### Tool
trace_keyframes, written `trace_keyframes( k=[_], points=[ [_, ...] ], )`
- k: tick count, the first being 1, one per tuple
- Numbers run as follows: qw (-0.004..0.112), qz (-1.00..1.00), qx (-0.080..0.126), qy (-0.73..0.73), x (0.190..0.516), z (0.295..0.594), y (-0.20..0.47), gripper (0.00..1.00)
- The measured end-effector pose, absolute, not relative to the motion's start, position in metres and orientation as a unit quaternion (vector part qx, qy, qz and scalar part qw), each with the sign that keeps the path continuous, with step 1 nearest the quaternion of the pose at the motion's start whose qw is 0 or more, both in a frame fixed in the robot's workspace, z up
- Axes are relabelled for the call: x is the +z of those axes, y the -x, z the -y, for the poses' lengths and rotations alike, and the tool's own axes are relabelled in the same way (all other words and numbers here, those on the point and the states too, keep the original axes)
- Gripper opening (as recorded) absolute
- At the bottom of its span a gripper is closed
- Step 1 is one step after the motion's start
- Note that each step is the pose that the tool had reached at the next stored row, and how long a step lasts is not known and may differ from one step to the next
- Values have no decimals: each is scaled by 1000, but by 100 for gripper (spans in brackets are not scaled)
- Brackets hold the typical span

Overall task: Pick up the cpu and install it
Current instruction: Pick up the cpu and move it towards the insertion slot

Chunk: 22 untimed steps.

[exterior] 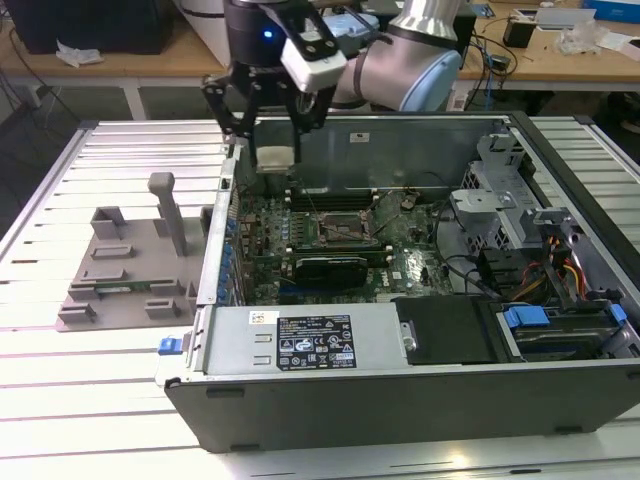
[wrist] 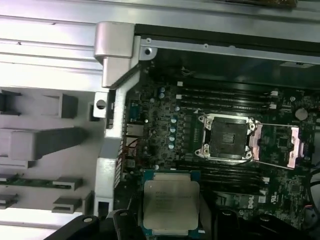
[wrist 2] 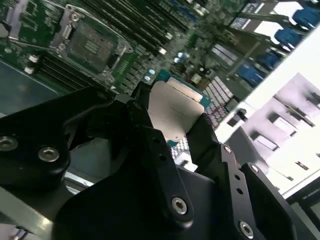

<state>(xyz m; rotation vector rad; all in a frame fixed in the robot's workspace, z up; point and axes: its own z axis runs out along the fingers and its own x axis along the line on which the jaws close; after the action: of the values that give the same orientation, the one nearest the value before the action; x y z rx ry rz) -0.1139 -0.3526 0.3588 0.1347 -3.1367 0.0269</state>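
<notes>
gripping the cpu (wrist: 170, 206) by two opposite edges with the pincer (exterior: 275, 150) narrowed onto it, metal top turned toward the wrist in the first wrist view. holding it level and clear above the motherboard (exterior: 262, 262), just inside the case wall (exterior: 213, 255) that faces the grey tray (exterior: 130, 285) near the table's (exterior: 60, 400) edge at the exterior view's left. from there, facing an open, empty socket (wrist: 226, 138) lower down and deeper in the case, toward the exterior view's right, well apart from the chip, load plate (wrist: 278, 145) folded open beside it.
</notes>
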Motion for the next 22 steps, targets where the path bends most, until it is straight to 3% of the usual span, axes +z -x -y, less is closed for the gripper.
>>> trace_keyframes(
  k=[8, 22],
  points=[
    [5, 999, 8, -43, 336, 340, 59, 54],
    [5, 999, 9, -43, 296, 302, 22, 54]
  ],
)
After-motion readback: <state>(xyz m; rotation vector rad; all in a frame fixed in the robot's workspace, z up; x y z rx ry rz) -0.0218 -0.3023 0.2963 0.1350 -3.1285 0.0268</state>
